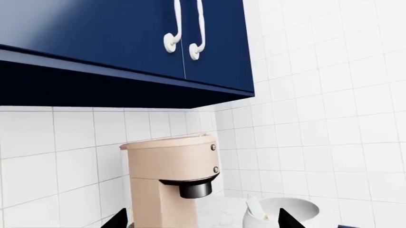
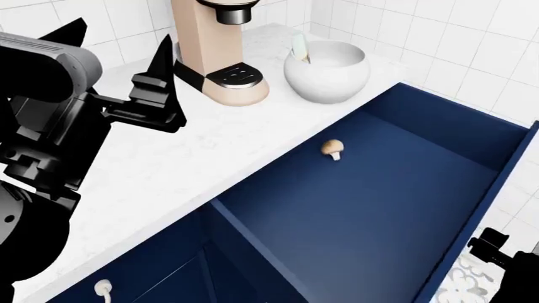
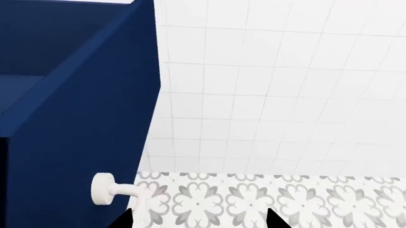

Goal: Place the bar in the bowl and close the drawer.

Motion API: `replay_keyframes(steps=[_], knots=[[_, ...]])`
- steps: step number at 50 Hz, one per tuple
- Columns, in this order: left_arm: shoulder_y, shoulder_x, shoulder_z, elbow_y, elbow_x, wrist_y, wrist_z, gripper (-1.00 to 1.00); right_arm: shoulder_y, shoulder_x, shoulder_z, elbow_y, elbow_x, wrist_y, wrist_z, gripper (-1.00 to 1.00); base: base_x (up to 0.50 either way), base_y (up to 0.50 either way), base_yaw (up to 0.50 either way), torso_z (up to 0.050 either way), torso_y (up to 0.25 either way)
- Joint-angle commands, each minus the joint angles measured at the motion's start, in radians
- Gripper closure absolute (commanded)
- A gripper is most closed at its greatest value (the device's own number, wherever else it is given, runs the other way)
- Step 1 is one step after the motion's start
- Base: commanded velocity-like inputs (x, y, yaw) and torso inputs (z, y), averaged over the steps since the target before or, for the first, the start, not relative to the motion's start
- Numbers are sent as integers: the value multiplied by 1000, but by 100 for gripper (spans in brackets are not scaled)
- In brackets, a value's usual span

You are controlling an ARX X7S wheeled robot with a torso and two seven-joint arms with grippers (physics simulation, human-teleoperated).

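Observation:
The white bowl (image 2: 330, 79) stands on the counter right of the beige coffee maker. The pale mint bar (image 2: 299, 47) leans upright inside it, against its rim; the left wrist view shows the bar (image 1: 256, 208) in the bowl (image 1: 292, 211) too. My left gripper (image 2: 126, 33) is open and empty above the counter, left of the coffee maker. The navy drawer (image 2: 370, 221) stands wide open. My right gripper (image 3: 198, 223) is open and empty, close beside the drawer front (image 3: 76, 142) and its white handle (image 3: 113, 190).
The beige coffee maker (image 2: 217, 57) stands between my left gripper and the bowl. A small tan mushroom (image 2: 334, 149) lies in the drawer. Navy wall cupboards (image 1: 127, 38) hang above. Patterned floor tiles (image 3: 285, 199) lie below the drawer front. White tiled walls surround the corner.

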Motion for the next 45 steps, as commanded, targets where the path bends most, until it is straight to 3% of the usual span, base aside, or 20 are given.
replay_keyframes(steps=[1,17,34,45], knots=[[9,-4,1,-3,5,12,3,-100,71,-52,-99,91,7,-28,-26,-100,0,0,0,0,0],[30,-15,-4,-5,9,30,9,-100,241,-133,-236,275,-61,-90,-76,-100,0,0,0,0,0],[46,-20,-2,-18,23,50,17,-100,526,-241,-319,916,-142,-426,-159,-100,0,0,0,0,0],[39,-23,1,-23,21,46,8,-100,542,-293,-291,921,-195,-399,-179,-100,0,0,0,0,0]])
